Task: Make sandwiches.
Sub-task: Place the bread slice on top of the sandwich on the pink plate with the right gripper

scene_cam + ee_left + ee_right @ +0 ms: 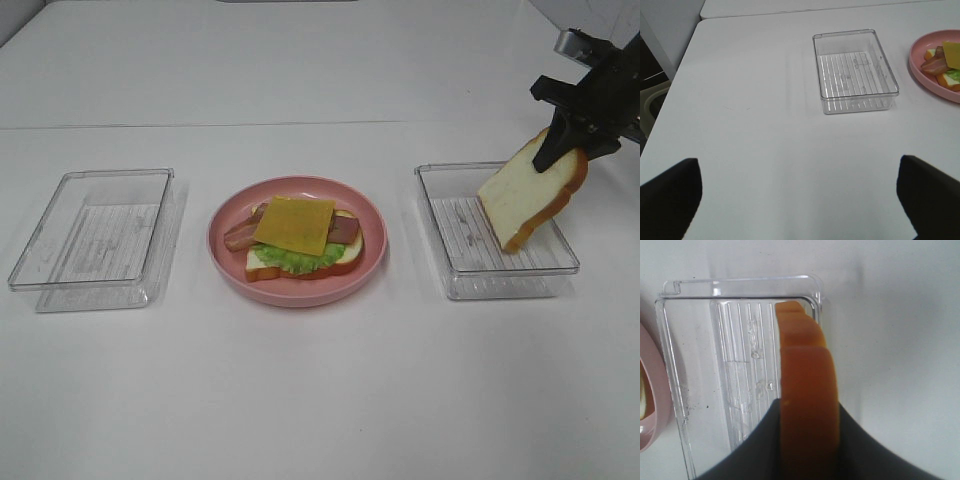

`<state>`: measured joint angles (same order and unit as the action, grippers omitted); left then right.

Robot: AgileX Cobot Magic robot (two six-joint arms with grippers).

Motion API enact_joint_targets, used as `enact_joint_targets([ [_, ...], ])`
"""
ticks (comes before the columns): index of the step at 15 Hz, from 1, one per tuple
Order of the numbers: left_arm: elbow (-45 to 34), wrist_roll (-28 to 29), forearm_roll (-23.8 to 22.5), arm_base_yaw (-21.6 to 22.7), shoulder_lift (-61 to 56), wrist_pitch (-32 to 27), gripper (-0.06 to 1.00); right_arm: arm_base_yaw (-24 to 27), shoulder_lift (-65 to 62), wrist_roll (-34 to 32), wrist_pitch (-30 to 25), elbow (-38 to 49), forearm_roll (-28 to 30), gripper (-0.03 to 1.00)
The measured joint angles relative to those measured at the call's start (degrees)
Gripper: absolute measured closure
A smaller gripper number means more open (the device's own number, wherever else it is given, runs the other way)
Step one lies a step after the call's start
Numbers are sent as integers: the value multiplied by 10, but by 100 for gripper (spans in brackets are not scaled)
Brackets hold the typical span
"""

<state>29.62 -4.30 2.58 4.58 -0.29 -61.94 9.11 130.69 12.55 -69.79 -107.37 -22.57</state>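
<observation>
On the pink plate (pixel 222 262): bread, lettuce (pixel 295 260), bacon (pixel 243 233), cheese (pixel 295 224) stacked. A second bread slice (pixel 530 195) hangs tilted, right of the plate.

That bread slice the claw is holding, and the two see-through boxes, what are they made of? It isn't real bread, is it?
The bread slice looks like a toy, probably foam or soft plastic: its cream face is perfectly smooth and its orange crust evenly coloured and matte. The right gripper pinches its crust without visibly crushing it. The two clear boxes look like hard transparent plastic, with glossy rims and ribbed floors.

White table (pixel 320 400): two clear trays (pixel 92 238), pink plate (pixel 297 286)
</observation>
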Motion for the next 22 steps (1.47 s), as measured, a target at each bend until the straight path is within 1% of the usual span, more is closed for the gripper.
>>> enact_joint_targets([
  [5, 0, 0, 0, 0, 0, 0, -4, 0, -3, -10, -1, 0, 0, 73],
  [6, 0, 0, 0, 0, 0, 0, -4, 0, -14, -23, -1, 0, 1, 73],
  [7, 0, 0, 0, 0, 0, 0, -4, 0, -37, -34, -1, 0, -1, 73],
  [8, 0, 0, 0, 0, 0, 0, -4, 0, -93, -38, 1, 0, -9, 73],
  [9, 0, 0, 0, 0, 0, 0, -4, 0, -123, -42, 1, 0, -13, 73],
  [12, 0, 0, 0, 0, 0, 0, -4, 0, -189, -52, 1, 6, -25, 73],
  [13, 0, 0, 0, 0, 0, 0, -4, 0, -215, -45, 2, 23, -51, 73],
  [14, 0, 0, 0, 0, 0, 0, -4, 0, -229, -37, 2, 38, -65, 73],
  [15, 0, 0, 0, 0, 0, 0, -4, 0, -261, -14, 2, 77, -106, 73],
  [16, 0, 0, 0, 0, 0, 0, -4, 0, -315, 45, 4, 171, -204, 73],
  [17, 0, 0, 0, 0, 0, 0, -4, 0, -330, 73, 14, 217, -254, 73],
  [20, 0, 0, 0, 0, 0, 0, -4, -1, -326, 114, 25, 299, -351, 73],
  [22, 0, 0, 0, 0, 0, 0, -4, -11, -304, 128, 36, 313, -375, 73],
])
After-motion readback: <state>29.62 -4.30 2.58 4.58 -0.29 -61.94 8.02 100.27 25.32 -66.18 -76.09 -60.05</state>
